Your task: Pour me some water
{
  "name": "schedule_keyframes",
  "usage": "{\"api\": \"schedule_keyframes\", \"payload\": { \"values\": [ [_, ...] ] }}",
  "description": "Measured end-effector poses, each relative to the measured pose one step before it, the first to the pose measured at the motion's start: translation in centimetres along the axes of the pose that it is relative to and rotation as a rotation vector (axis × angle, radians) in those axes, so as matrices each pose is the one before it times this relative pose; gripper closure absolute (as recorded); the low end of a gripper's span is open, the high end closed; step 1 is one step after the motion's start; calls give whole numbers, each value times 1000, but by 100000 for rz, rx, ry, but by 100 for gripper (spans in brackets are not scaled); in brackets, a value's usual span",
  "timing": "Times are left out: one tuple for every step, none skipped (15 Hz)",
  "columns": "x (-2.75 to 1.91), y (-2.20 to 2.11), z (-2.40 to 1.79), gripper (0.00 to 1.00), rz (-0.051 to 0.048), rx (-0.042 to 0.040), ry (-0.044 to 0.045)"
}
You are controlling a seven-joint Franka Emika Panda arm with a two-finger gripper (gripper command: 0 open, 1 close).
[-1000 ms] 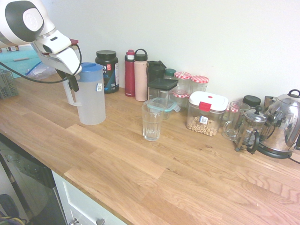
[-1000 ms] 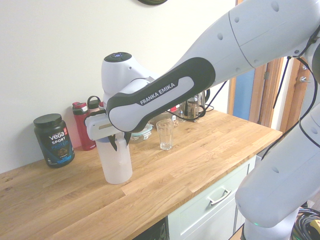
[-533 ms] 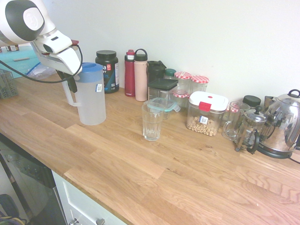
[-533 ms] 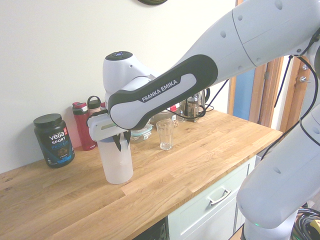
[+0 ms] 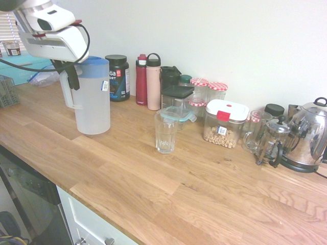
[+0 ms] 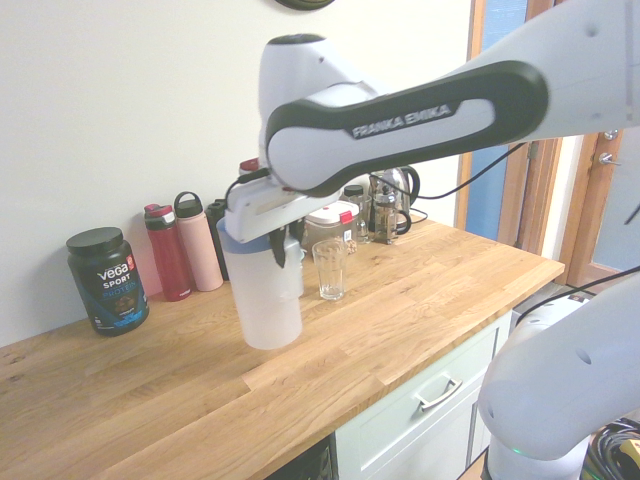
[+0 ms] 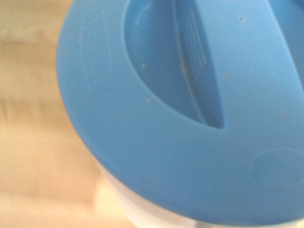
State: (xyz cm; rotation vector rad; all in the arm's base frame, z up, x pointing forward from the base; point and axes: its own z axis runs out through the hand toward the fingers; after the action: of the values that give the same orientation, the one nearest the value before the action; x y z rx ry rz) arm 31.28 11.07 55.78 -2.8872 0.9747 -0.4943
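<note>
Tall frosted-white plastic jug (image 5: 92, 99) with blue lid (image 7: 190, 114), upright above wooden counter (image 5: 153, 173).
Handle clenched by two-finger gripper (image 5: 71, 81); clear ribbed glass (image 5: 166, 131) nearby.

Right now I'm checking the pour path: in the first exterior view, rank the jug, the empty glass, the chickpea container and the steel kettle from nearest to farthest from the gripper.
1. Jug: at the gripper, its handle between the jaws.
2. Empty glass: mid-counter, to the picture's right of the jug.
3. Chickpea container: further right, by the wall.
4. Steel kettle: far right end.
</note>
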Motion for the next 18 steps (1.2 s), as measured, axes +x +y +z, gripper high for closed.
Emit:
{"api": "schedule_keyframes", "payload": {
  "values": [
    [405,2291,-671,100,-5489,-364,-2141],
    [980,2540,-397,100,-5304,543,-2897],
    [1238,2396,-133,100,-4803,1001,-2103],
    [1617,2569,273,100,-3529,1685,-1941],
    [1439,2518,442,100,-3381,690,-1480],
    [1102,2222,504,100,-3965,18,-1506],
    [877,1805,288,100,-5399,-659,-638],
    [795,1848,160,100,-6147,-679,-282],
    [788,2059,46,100,-6379,-612,-210],
    [743,2480,-35,100,-5946,-650,-516],
    [725,2561,-225,100,-5157,-312,-460],
    [917,2564,-199,100,-3862,-230,-406],
    [1189,2247,-92,100,-3309,-968,-645],
    [1484,1614,212,100,-2585,-1029,-1235],
    [1841,986,256,100,-2194,-1351,-1641],
    [2156,463,-54,100,-2836,-2122,-1482],
    [2158,-38,-302,100,-2773,-2667,-1153],
    [1906,-300,-191,100,-2918,-2393,-884]
  ]
}}
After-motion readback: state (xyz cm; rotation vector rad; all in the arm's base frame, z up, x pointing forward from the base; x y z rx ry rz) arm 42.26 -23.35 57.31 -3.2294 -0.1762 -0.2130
